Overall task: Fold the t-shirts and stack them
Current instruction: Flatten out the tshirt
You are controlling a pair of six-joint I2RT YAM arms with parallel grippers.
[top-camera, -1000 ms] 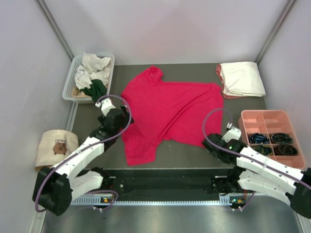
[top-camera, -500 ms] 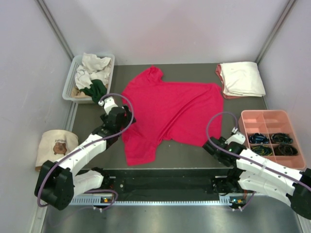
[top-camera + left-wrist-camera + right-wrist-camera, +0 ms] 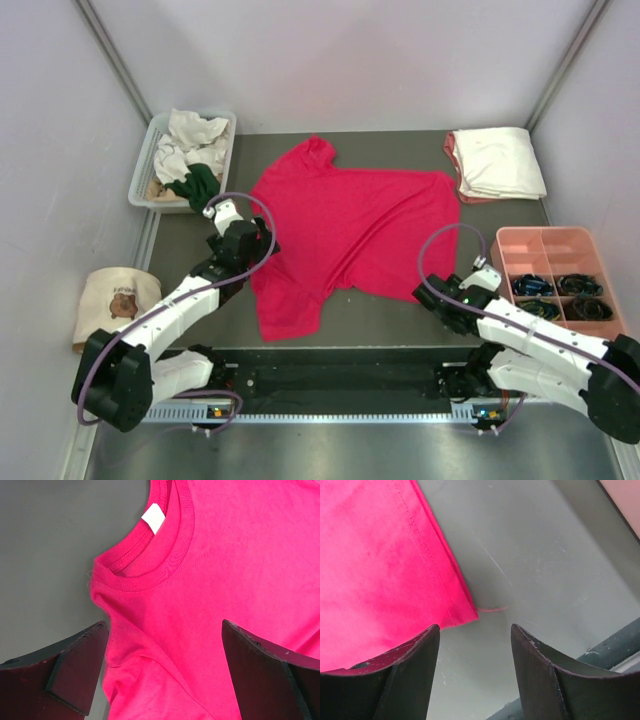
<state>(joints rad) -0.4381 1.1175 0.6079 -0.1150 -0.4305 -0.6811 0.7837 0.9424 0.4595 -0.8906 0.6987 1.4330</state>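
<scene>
Top: red t-shirt (image 3: 350, 235) lies flat mid counter (image 3: 400, 322), long way left-right; I have left tool (image 3: 255, 240) at its neck end, right tool (image 3: 432, 296) at its bottom end | Left wrist: tool spread wide, empty, over collar (image 3: 150, 565) | Right wrist: tool spread, empty, hem corner (image 3: 462, 612) just ahead

Crimson t-shirt (image 3: 350, 235): unfolded, spread flat on table (image 3: 395, 322) ctr, wrinkled; collar to L, hem to R; white neck label (image 3: 153, 518) visible. Cream-white shirt (image 3: 497, 160): folded, atop folded salmon-pink shirt (image 3: 452, 150), rear R. Crumpled shirts (image 3: 192, 135) (white, dk green, tan): heaped in bin (image 3: 140, 172), rear L.
</scene>
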